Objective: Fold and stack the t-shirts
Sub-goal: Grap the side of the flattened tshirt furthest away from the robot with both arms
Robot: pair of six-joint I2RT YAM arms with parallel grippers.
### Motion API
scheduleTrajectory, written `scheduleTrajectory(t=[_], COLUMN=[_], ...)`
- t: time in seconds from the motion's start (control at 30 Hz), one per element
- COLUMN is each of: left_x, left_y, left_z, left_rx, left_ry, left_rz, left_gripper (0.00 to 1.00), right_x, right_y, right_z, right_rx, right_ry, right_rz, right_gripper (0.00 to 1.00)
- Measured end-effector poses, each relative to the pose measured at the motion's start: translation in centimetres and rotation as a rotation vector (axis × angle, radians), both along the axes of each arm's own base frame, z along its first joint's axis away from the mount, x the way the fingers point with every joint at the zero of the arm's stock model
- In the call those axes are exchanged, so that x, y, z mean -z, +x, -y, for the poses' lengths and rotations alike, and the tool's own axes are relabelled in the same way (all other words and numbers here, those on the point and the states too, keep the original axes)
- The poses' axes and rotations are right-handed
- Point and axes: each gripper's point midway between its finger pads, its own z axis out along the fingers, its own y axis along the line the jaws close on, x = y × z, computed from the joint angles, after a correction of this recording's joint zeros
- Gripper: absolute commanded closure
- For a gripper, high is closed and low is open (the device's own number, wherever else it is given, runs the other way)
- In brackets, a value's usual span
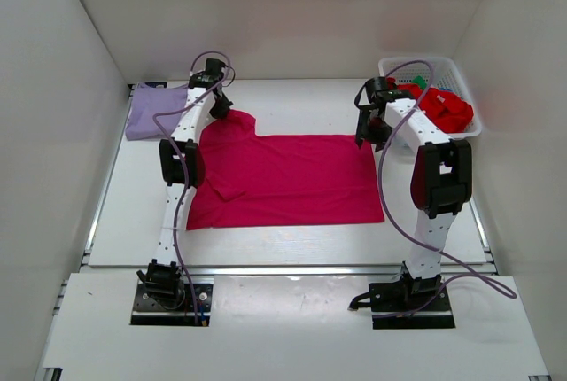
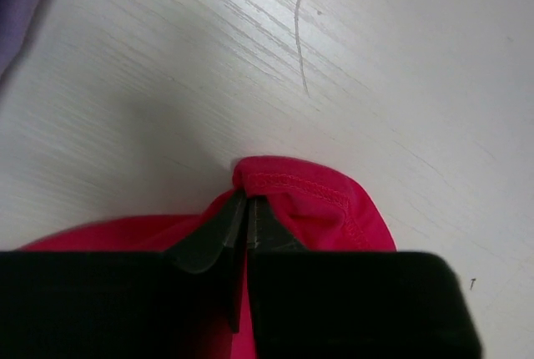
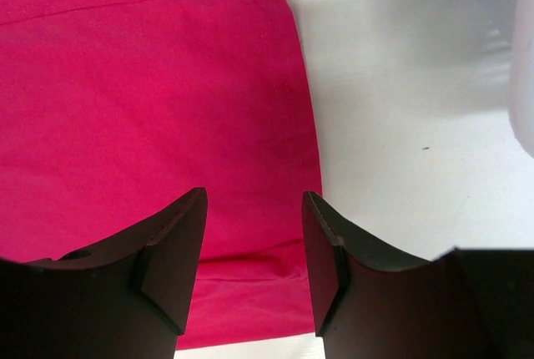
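Note:
A large magenta-pink t-shirt (image 1: 292, 177) lies spread flat in the middle of the table, with its lower left part folded over. My left gripper (image 1: 221, 111) is at its far left sleeve. In the left wrist view that gripper (image 2: 248, 200) is shut on the hemmed sleeve fold of the shirt (image 2: 325, 200). My right gripper (image 1: 365, 137) hovers over the shirt's far right corner. In the right wrist view it (image 3: 254, 209) stands open above the cloth (image 3: 150, 92), with nothing between its fingers. A pale lavender t-shirt (image 1: 155, 111) lies folded at the far left.
A white lattice basket (image 1: 425, 64) stands at the far right, holding red cloth (image 1: 447, 108) and a bit of green cloth (image 1: 416, 82). Its wall (image 3: 517, 42) is close to my right gripper. White walls enclose the table on three sides.

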Motion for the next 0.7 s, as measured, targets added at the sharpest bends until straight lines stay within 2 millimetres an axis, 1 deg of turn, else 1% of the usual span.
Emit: scheduleTrajectory(t=[0.03,0.1,0.17,0.27,0.33,0.37,0.4,0.53,0.7], left_x=[0.0,0.0,-0.1,-0.1,-0.1,-0.1,-0.1,0.0,-0.1], left_y=[0.0,0.0,0.1,0.1,0.1,0.1,0.1,0.1,0.1], left_z=[0.1,0.2,0.3,0.2,0.2,0.1,0.1,-0.1,-0.1], left_rx=[0.003,0.009,0.011,0.02,0.025,0.028,0.031,0.037,0.045], left_ry=[0.0,0.001,-0.001,0.004,0.006,0.008,0.009,0.007,0.005], left_rz=[0.0,0.002,0.005,0.005,0.006,0.005,0.004,0.002,0.002], left_gripper=[0.82,0.77,0.75,0.74,0.81,0.88,0.92,0.91,0.95], right_x=[0.2,0.5,0.5,0.7,1.0,1.2,1.3,1.5,1.6], right_y=[0.0,-0.1,0.2,1.2,2.2,2.5,2.7,2.8,2.7], right_z=[0.0,-0.1,0.0,0.5,0.8,0.8,0.9,0.7,-0.1], right_rx=[-0.001,-0.002,0.001,0.015,0.022,0.023,0.026,0.021,0.004], right_ry=[0.003,0.016,0.031,0.036,0.035,0.034,0.033,0.035,0.038], right_rz=[-0.001,-0.002,0.004,0.01,0.017,0.019,0.017,0.015,0.014], right_gripper=[0.54,0.54,0.54,0.54,0.55,0.55,0.55,0.55,0.55])
